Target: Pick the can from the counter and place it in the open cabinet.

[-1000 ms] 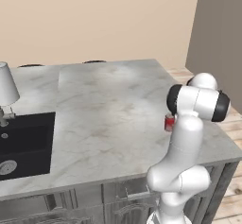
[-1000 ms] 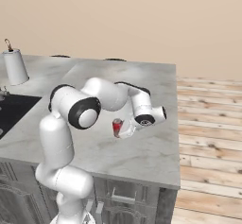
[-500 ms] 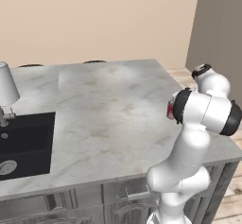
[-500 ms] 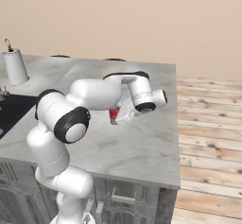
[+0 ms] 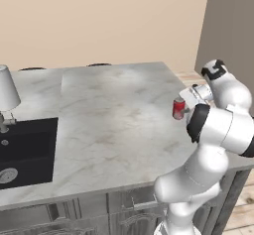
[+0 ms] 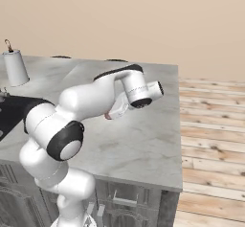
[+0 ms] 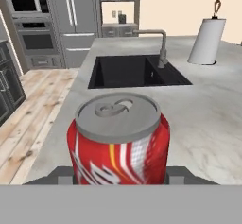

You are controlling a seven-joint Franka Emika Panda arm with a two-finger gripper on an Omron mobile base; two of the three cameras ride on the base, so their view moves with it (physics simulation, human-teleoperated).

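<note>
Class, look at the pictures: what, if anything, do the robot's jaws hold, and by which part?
The red can, gripped by its sides low on the body, lifted off the marble counter.

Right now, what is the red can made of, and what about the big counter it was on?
The can looks like thin painted metal: glossy red sides and a dull silver top with a pull tab. The counter looks like polished marble, pale with brownish veins, though being rendered it could be imitation stone.
</note>
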